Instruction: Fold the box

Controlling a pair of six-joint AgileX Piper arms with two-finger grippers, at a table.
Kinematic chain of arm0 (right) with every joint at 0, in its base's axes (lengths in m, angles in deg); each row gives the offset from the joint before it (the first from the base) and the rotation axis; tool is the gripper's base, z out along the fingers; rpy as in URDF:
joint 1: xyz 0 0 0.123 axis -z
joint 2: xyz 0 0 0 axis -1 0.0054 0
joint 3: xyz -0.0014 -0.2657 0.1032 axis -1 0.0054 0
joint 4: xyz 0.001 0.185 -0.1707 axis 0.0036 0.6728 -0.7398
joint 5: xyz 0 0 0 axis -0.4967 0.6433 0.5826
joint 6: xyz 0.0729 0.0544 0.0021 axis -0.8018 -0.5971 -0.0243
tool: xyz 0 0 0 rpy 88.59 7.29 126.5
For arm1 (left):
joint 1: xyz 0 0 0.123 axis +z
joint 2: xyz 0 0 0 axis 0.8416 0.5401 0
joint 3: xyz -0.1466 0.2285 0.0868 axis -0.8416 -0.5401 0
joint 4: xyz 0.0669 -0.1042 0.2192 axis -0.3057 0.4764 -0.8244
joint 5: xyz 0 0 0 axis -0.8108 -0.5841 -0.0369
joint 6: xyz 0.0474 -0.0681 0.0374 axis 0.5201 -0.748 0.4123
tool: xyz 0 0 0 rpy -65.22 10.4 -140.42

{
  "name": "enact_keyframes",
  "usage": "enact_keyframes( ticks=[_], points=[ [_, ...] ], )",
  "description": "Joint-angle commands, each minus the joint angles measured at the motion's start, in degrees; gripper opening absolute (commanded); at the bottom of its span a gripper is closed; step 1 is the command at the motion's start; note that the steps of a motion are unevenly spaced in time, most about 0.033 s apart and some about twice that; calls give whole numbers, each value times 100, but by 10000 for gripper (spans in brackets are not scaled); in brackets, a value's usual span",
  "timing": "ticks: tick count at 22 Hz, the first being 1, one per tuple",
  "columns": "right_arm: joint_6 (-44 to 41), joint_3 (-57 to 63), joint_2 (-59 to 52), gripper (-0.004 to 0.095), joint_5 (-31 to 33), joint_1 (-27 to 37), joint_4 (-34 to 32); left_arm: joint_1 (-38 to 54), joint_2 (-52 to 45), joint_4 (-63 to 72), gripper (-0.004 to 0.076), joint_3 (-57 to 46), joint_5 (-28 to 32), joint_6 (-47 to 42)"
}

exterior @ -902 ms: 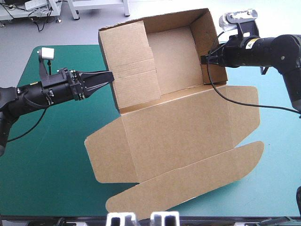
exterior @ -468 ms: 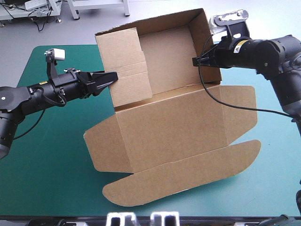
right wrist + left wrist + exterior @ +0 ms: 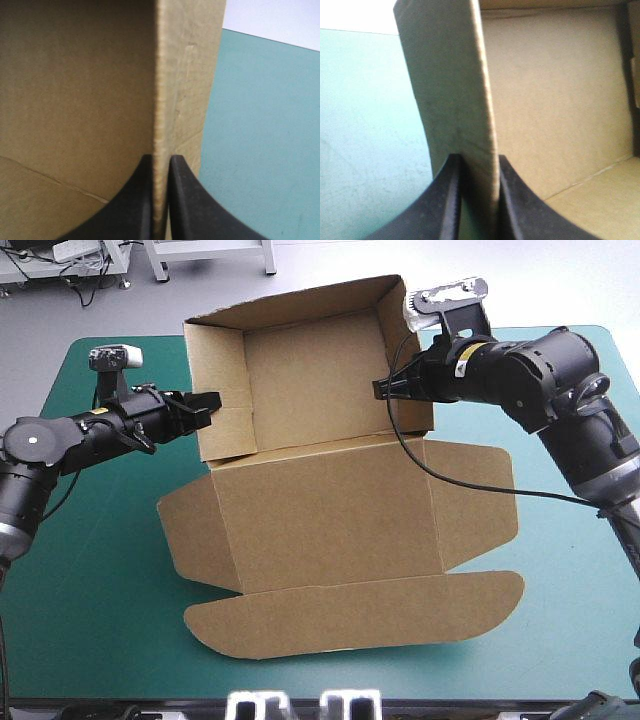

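Box: a brown board box (image 3: 330,530), cut from one sheet and half set up, is held up between the two sets of jaws and on the near side of them, above the teal-green covered surface (image 3: 90,590).
Tray: an open tray (image 3: 310,380) with three walls standing, the far wall (image 3: 290,302) and one side wall in each set of jaws.
Tray's inside: bare brown board on floor and walls, seen just past both sets of jaws in the wrist views.
Lid: the lid (image 3: 320,520) is flat, hinged to the tray's near edge and reaching away from both jaws toward the near side of the surface. It has a short flap at each side and a long rounded flap (image 3: 350,615) along its near edge.
Left jaws: clamped on the tray's left side wall (image 3: 455,100). The wall stands edge-on between them, with one black finger (image 3: 520,210) inside the tray and the other (image 3: 432,210) outside, over the teal-green cover (image 3: 365,125).
Right jaws: clamped on the tray's right side wall (image 3: 185,75), likewise edge-on. The tray's inside (image 3: 75,90) is on one side of them and the cover (image 3: 265,125) on the other.
Arms: the left arm (image 3: 90,430) and right arm (image 3: 520,370) come in from opposite sides, their jaws facing each other across the tray.
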Motion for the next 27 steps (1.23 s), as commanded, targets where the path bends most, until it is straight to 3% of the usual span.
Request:
enact_keyframes(
  ticks=[1,4,6,11,16,23,27],
  points=[
    [-310,-174,-190,1,324,-172,259,-86,-178,343,-9,189,-240,90],
    [-472,-163,-81,2,1081,-172,-408,-86,-189,-350,-9,189,-470,-418],
    [-489,-15,106,1,1113,-136,-463,-126,-137,-1032,-9,189,-595,-808],
    [-635,1017,795,-11,46,-136,-69,-567,295,-2111,-9,189,-623,-1397],
    [-645,1057,1457,-17,-641,-136,443,-985,1002,-2557,-9,189,-531,-1656],
    [-678,1057,2034,-17,-1050,166,1109,-1148,1910,-2864,-9,189,-282,-1830],
    [-75,1046,2038,-11,-1013,191,1012,-1148,2077,-2898,-9,201,-428,-1830]
  ],
)
